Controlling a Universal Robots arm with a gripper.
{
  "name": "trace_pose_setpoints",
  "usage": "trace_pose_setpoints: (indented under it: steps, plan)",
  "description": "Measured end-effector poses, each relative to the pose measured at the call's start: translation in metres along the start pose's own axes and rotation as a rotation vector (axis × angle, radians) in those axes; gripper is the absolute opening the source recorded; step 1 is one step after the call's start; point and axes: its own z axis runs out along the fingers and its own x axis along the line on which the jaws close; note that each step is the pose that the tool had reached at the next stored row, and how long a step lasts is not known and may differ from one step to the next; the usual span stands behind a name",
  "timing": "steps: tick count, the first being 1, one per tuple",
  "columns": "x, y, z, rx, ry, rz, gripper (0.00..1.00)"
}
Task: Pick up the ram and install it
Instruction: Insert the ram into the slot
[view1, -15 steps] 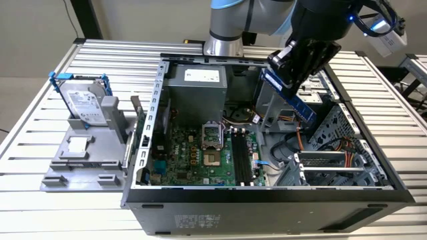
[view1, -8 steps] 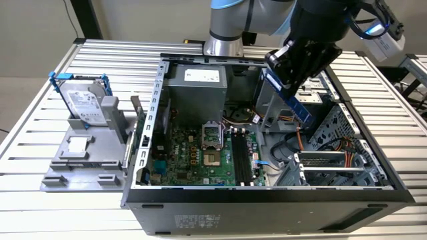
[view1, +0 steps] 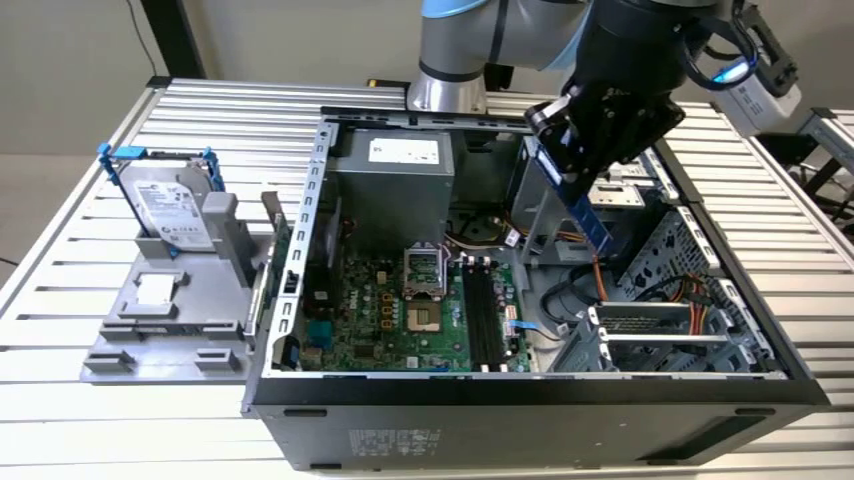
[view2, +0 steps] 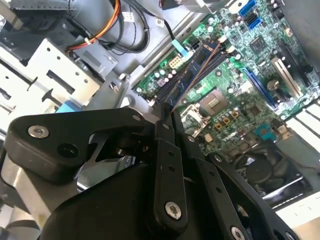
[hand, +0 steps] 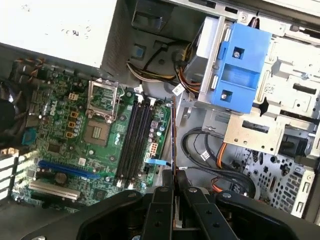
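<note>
Tool (hand: 174, 176) clamped on the ram (view1: 589, 215); I read it clear of the empty motherboard slots (hand: 134, 140): pickup done, install outstanding.

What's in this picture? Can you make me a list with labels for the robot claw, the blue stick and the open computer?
Case: open grey metal computer case
Ram: long flat blue circuit-board ram stick, pointing down into the case, not yet installed
Gripper: black robot gripper, shut on the ram
Slots: long black motherboard slots, empty
Hard drive: silver hard drive in a blue frame, standing outside the case, at the exterior view's left
</note>
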Motion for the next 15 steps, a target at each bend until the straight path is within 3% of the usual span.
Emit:
trace_pose_setpoints:
  steps: [5,8,15]
  plan:
    - [0.0002,0.0000,0.0046,0.0014,-0.0011,0.074,0.00]
    - [0.0003,-0.0001,0.0051,0.0020,-0.0012,0.087,0.00]
    - [0.0016,0.0000,0.0173,0.0034,-0.0022,0.157,0.00]
